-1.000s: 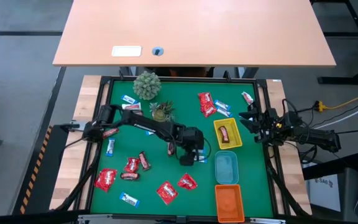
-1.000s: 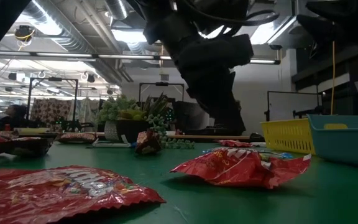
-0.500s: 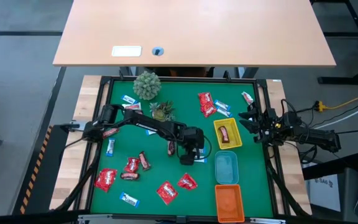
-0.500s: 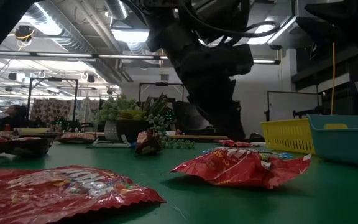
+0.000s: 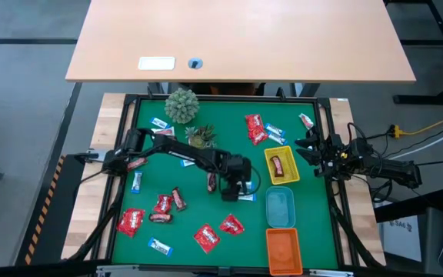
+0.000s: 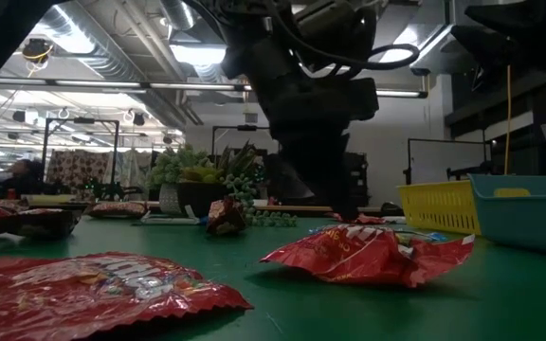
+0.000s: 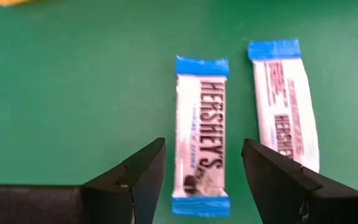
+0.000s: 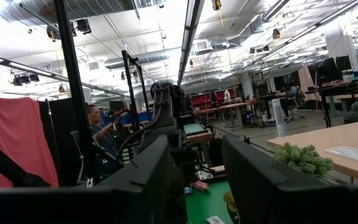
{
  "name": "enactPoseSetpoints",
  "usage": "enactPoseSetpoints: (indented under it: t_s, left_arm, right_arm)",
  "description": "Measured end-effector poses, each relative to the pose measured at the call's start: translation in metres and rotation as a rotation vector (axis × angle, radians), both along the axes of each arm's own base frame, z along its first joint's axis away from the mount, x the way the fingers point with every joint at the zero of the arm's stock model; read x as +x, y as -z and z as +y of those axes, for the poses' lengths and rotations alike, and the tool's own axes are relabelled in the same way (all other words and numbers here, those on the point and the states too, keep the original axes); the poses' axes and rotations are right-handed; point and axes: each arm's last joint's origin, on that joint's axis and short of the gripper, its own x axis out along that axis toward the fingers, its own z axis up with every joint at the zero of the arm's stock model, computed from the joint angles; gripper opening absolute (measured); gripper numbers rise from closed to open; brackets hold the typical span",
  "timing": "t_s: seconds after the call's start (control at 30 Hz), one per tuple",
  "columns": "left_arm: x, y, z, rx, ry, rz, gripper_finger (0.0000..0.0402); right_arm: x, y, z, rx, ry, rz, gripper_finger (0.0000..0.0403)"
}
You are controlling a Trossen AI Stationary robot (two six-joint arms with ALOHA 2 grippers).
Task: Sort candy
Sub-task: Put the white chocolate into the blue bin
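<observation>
The left gripper (image 7: 202, 163) stands with its jaws half open and empty, one finger on each side of a blue-and-white candy bar (image 7: 201, 135) that lies flat on the green table (image 7: 73, 93); the jaws are low over it but have not closed; a second blue-and-white bar (image 7: 286, 102) lies just beside the first, close to the outer face of one finger.

The likeliest fault, as I judge it, is that finger nudging or trapping the second bar as the jaws descend, so that two sweets come up or one skids away; the wrapper is flat and slick, so a pinch that starts too high could slide off it; the jaws also sit toward one end of the bar, which could let it droop or twist when lifted.

In the high view the left gripper (image 5: 233, 187) reaches from the table's left edge across to the middle, wrist bent down, just left of the yellow tray (image 5: 281, 165) and the blue tray (image 5: 280, 208); red packets (image 5: 206, 237) and other candy lie scattered nearer the front; the right gripper (image 5: 314, 148) waits at the table's right edge, lifted level, jaws part open and empty.
</observation>
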Motion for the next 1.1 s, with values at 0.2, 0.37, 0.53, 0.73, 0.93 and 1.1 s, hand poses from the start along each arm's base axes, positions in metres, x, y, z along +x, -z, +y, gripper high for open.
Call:
enactPoseSetpoints:
  t_s: [0.2,0.37,0.53,0.73,0.93,1.1]
  left_arm:
    - [0.0,0.0,0.001,0.032,-0.018,0.005,0.0208]
    - [-0.001,0.001,0.002,0.011,-0.01,0.007,0.0208]
    - [-0.002,0.002,-0.003,0.011,0.002,0.014,0.0208]
    - [-0.002,0.002,-0.001,0.009,-0.002,0.015,0.0207]
    - [-0.004,0.01,0.0,0.013,-0.004,0.066,0.0207]
    - [-0.003,0.015,-0.001,-0.027,-0.013,0.077,0.0207]
  right_arm:
    - [0.0,0.0,0.0,0.0,0.0,0.002,0.015]
    - [0.0,0.0,0.0,0.0,-0.001,0.003,0.015]
    - [0.001,0.002,0.0,0.002,-0.001,0.021,0.015]
    - [0.001,0.004,0.0,0.005,-0.001,0.044,0.015]
    - [0.002,0.004,0.0,0.005,-0.001,0.047,0.015]
    - [0.002,0.005,0.0,0.005,-0.002,0.051,0.015]
